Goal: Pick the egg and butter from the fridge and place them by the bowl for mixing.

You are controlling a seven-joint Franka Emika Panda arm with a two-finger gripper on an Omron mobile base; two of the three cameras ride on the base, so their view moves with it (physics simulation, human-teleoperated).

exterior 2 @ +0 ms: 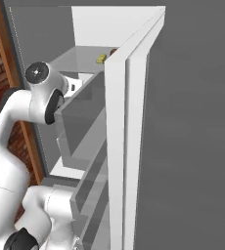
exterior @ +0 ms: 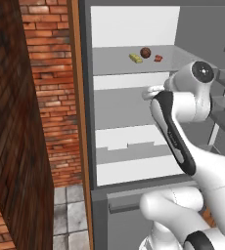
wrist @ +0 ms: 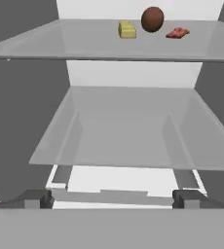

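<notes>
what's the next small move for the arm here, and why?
Probably raise the hand toward the upper shelf and line up on the egg. The jaws stand wide open with nothing between them, and the hand view looks in at the lower shelf, below where the egg sits between the butter and a small red item.

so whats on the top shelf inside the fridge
On the fridge's top shelf: butter, egg, small red item. In the right base view the door hides most.

Reddish-brown egg (wrist: 152, 19), yellow butter (wrist: 127, 30), grey fridge (exterior: 87, 122), red-brick wall (exterior: 53, 88).
</notes>
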